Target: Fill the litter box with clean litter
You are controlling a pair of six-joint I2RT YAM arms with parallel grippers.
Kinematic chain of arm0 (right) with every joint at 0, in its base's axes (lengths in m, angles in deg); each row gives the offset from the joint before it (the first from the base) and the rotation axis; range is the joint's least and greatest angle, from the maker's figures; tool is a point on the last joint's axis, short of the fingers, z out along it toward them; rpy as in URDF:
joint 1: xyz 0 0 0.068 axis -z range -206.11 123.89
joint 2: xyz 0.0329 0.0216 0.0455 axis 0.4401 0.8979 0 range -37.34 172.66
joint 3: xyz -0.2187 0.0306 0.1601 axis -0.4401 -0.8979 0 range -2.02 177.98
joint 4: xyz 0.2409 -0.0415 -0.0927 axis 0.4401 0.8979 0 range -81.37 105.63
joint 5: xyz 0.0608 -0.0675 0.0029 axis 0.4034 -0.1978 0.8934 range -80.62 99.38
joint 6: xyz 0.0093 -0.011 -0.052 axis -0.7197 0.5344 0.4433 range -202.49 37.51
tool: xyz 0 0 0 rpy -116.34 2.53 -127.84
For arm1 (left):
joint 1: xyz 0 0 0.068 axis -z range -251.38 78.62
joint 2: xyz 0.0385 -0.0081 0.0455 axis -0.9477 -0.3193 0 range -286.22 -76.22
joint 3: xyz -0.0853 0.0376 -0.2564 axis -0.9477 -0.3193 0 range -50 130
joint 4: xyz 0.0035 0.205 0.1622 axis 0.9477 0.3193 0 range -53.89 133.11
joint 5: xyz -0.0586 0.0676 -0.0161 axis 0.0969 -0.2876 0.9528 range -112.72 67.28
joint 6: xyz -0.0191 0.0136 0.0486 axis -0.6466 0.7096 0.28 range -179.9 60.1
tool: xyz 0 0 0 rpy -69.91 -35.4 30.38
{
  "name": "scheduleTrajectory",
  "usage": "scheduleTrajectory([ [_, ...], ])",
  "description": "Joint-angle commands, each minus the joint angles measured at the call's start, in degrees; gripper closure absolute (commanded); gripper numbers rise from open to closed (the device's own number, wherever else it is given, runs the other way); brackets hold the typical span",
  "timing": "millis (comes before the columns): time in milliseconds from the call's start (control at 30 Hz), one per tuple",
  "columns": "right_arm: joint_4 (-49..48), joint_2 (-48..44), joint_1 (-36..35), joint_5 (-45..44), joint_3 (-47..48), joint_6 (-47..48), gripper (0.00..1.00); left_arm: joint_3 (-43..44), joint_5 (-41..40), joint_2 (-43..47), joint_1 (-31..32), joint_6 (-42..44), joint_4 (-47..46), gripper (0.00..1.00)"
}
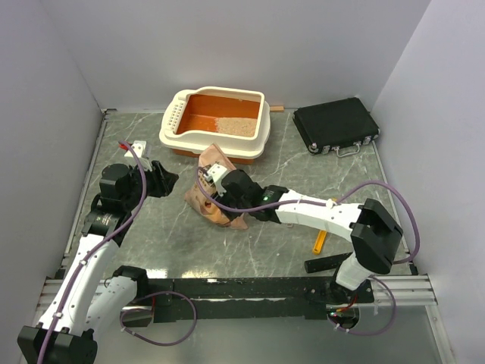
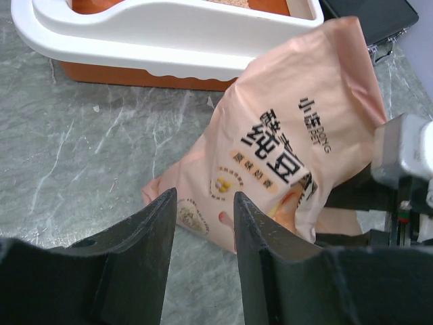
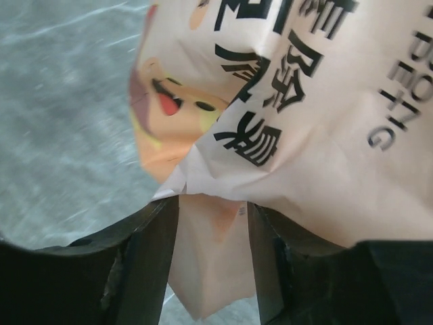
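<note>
Sitting at the far side of the grey table (image 1: 151, 227), the litter box (image 1: 182, 136) is just behind the paper bag (image 1: 212, 208). The right claw (image 3: 213, 210) is open at the bag. The left claw (image 2: 203, 203) is beside it, fingers apart, holding nothing. Only a small patch of clean litter (image 1: 236, 125) lies in the box — so the filling looks far from done. Next the bag needs lifting and tipping over the box — slowly.

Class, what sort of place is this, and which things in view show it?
Likely a robot test cell: white walls box in the table, left arm and right arm sit on a rail, litter box and litter bag are props.
</note>
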Motion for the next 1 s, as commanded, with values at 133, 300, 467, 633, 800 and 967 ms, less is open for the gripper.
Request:
scheduleTrajectory([
  [133, -5.5, -3.7, 1.2, -14.0, -1.8, 0.1, 0.43, 1.4, -0.2, -0.2, 0.2, 0.3, -0.6, 0.55],
  [300, -5.6, -4.4, 2.9, -13.6, -1.9, 1.1, 0.43, 1.4, -0.3, -0.3, 0.2, 0.3, -0.6, 0.55],
  [467, -5.1, -5.4, 5.4, -12.8, -2.4, 2.2, 0.43, 1.4, -0.3, -0.3, 0.2, 0.3, -0.5, 0.55],
  [633, -5.3, -7.5, 8.7, -4.1, -3.7, 2.4, 0.35, 1.4, -0.3, -0.7, 0.2, 0.4, -0.4, 0.55],
  [800, -5.8, -8.6, 9.9, 9.7, -4.7, 3.6, 0.3, 1.3, 2.3, -0.2, 0.2, 0.7, -1.0, 0.55],
  [967, -5.5, -8.8, 9.9, 21.1, -5.3, 4.0, 0.26, 1.0, 8.3, 0.6, 0.2, 1.0, -4.7, 0.52],
])
